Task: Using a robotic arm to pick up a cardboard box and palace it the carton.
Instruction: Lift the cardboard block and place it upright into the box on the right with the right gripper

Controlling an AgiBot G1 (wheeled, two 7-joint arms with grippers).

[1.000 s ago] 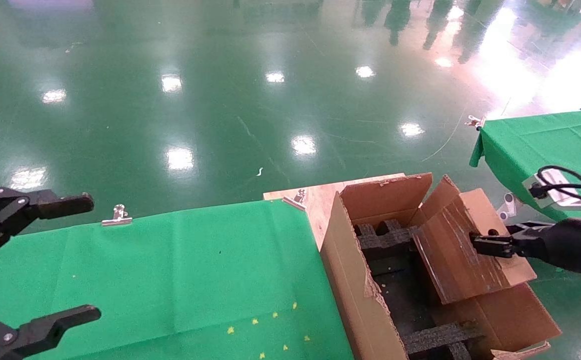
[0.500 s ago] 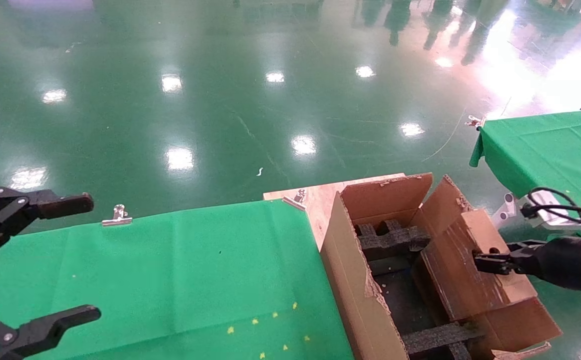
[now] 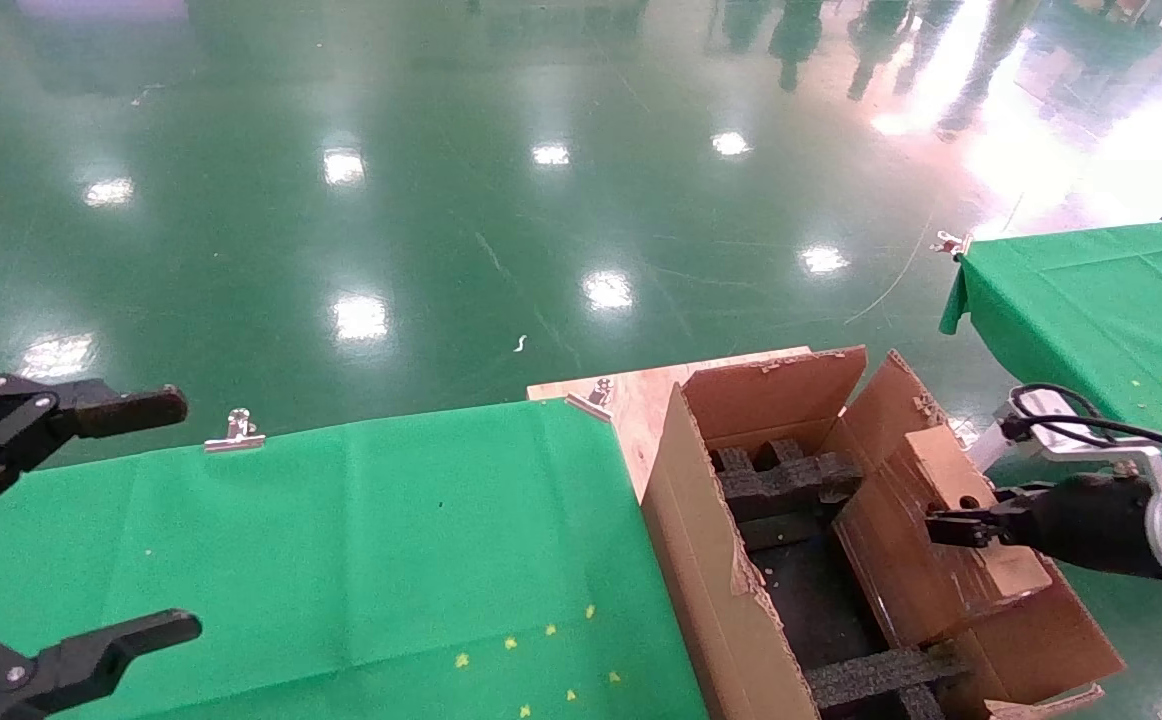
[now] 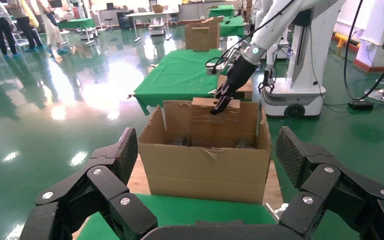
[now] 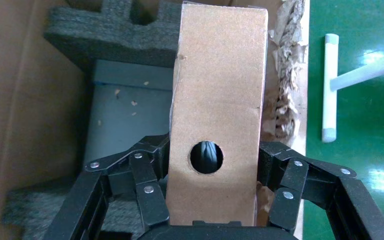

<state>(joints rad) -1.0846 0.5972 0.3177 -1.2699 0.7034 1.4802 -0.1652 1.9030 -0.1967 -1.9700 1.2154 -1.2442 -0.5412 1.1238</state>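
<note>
My right gripper (image 3: 951,525), on the white robotic arm (image 4: 280,25) with the teal ring, is shut on the cardboard box (image 3: 906,560). This small taped box stands tilted inside the carton (image 3: 701,560), along its right side. In the right wrist view the fingers (image 5: 150,170) clamp both sides of the cardboard box (image 5: 220,100), whose end face has a round hole. Black foam inserts (image 5: 105,30) lie below and beside it. In the left wrist view the cardboard box (image 4: 215,120) pokes above the far wall of the carton (image 4: 205,170). My left gripper (image 3: 156,520) hangs open at the far left.
A green cloth covers the table (image 3: 341,540) left of the carton, with metal clips (image 3: 233,432) on its far edge. Bare wooden board (image 3: 631,400) shows at the table corner. A second green table (image 3: 1091,290) stands at the right. The carton's flaps (image 3: 771,395) stand upright.
My right gripper has carried the cardboard box lower and slightly left, deeper into the carton, and the box now stands steeper. The left arm has not moved.
</note>
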